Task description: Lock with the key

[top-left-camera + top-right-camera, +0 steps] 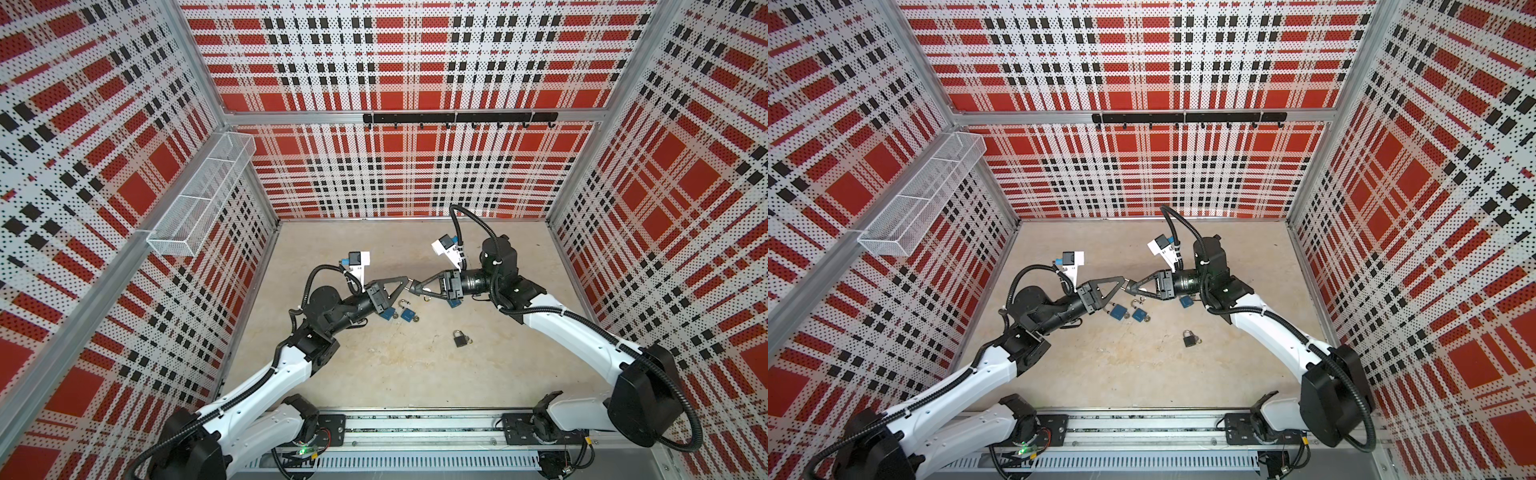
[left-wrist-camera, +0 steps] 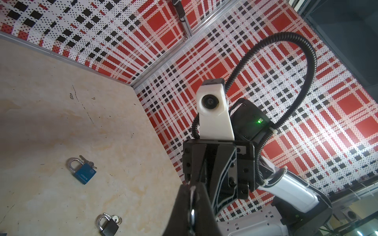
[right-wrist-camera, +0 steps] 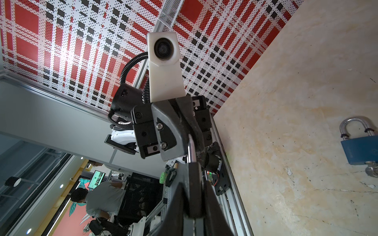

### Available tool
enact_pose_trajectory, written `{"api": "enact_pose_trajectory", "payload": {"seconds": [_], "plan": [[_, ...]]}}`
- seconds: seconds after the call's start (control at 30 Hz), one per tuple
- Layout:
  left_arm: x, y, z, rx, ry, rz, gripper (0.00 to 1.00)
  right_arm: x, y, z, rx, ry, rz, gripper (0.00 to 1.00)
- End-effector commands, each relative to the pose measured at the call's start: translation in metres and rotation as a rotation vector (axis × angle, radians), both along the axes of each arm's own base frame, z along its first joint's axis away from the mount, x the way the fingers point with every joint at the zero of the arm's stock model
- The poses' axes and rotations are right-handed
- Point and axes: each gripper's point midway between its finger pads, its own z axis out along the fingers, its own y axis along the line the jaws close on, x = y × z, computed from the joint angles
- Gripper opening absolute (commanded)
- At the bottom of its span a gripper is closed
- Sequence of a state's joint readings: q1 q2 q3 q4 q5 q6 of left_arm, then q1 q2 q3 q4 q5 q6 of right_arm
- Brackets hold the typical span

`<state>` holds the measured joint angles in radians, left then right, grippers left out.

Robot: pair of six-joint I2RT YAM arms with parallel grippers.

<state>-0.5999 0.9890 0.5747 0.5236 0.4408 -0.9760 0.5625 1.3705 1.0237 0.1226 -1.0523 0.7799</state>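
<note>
In both top views the left gripper (image 1: pixel 405 284) and the right gripper (image 1: pixel 416 290) meet tip to tip above the middle of the table (image 1: pixel 374 374); a small dark padlock (image 1: pixel 412 286) sits between the tips, too small there to make out in detail. A blue padlock (image 1: pixel 388 313) and a second blue padlock (image 1: pixel 408 314) lie side by side on the table under the left gripper; a third blue padlock (image 1: pixel 455 303) shows partly from under the right gripper; a loose black padlock (image 1: pixel 459 339) lies apart from them, nearer the table's near edge.

In the left wrist view the left fingers (image 2: pixel 180 208) are pressed together on the silver shackle of the small dark padlock; the right gripper faces them head-on; one of the blue padlocks (image 2: pixel 82 172), with keys beside its shackle, and the loose black padlock (image 2: pixel 107 223) lie on the table.

In the right wrist view the right fingers (image 3: pixel 173 208) are closed on the body of the small dark padlock (image 3: pixel 194 194), held clear of the table; the shackle (image 3: pixel 190 151), seen edge-on, runs from that body into the tips of the left fingers (image 3: pixel 173 132); one of the blue padlocks (image 3: pixel 360 147) lies flat on the table beside them.
</note>
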Motion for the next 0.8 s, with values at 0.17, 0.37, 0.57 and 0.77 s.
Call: {"api": "enact_pose_trajectory", "payload": {"seconds": [0.17,0.37,0.57,0.77], "plan": [[-0.048,-0.041,-0.047,0.074,0.128,-0.245,0.0,0.013,0.015,0.042,0.126,-0.184,-0.028,0.0],[-0.05,-0.044,-0.048,0.074,0.128,-0.252,0.0,0.015,0.017,0.042,0.127,-0.19,-0.028,0.0],[-0.043,-0.037,-0.034,0.059,0.102,-0.253,0.0,0.014,0.016,0.035,0.097,-0.189,-0.031,0.0],[-0.028,-0.022,-0.012,0.047,0.081,-0.248,0.05,0.009,0.013,0.029,0.049,-0.203,-0.037,0.0]]}}
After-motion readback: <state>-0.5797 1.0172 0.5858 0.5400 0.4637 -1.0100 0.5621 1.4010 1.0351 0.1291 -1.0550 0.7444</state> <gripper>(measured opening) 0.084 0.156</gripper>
